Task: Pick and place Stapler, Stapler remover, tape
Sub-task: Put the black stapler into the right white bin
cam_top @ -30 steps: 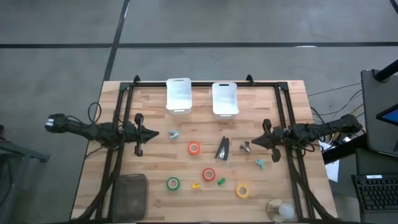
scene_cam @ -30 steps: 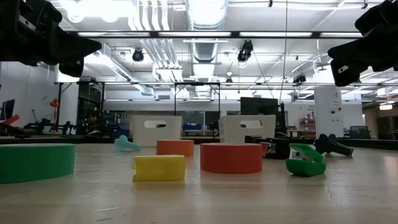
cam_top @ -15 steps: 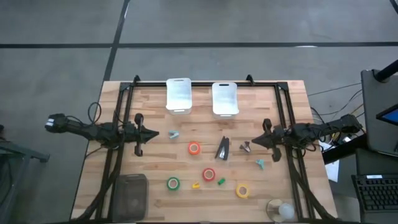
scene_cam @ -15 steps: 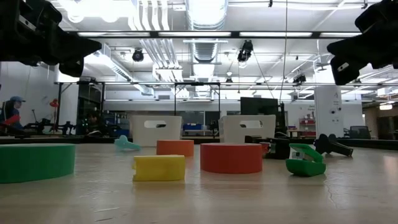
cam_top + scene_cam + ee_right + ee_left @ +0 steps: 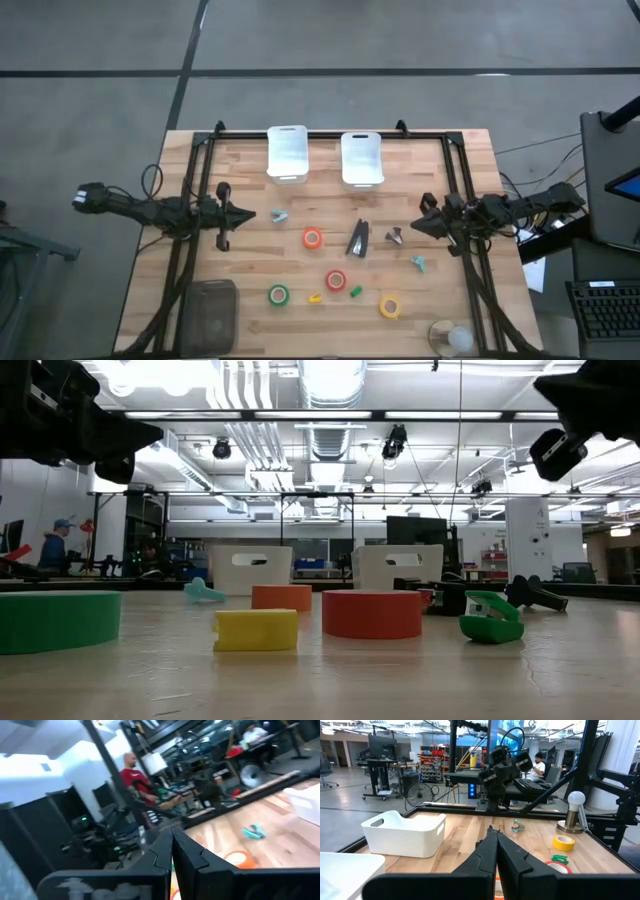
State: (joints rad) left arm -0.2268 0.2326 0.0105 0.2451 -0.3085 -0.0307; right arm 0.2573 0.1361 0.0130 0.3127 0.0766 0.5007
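Observation:
The black stapler (image 5: 359, 239) lies on the wooden table near its middle. Around it lie the tape rolls: orange-red (image 5: 312, 238), red with green (image 5: 336, 280), green (image 5: 278, 295) and yellow (image 5: 390, 306). Small claw-shaped staple removers lie flat: a teal one (image 5: 279, 216), a grey one (image 5: 396, 237) and another teal one (image 5: 419, 263). My left gripper (image 5: 250, 213) hovers shut at the table's left, pointing level toward the middle. My right gripper (image 5: 416, 228) hovers shut at the right, just right of the grey remover. Neither holds anything.
Two white bins (image 5: 287, 153) (image 5: 362, 158) stand at the far edge. A dark box (image 5: 210, 310) sits at the near left, a lamp bulb on a base (image 5: 452, 338) at the near right. Small yellow (image 5: 316, 297) and green (image 5: 355, 291) bits lie between the rolls. People show in the room beyond.
My right gripper has risen slightly, tipped its tip upward and rolled about its own axis, staying shut. The objects on the table have kept their places.

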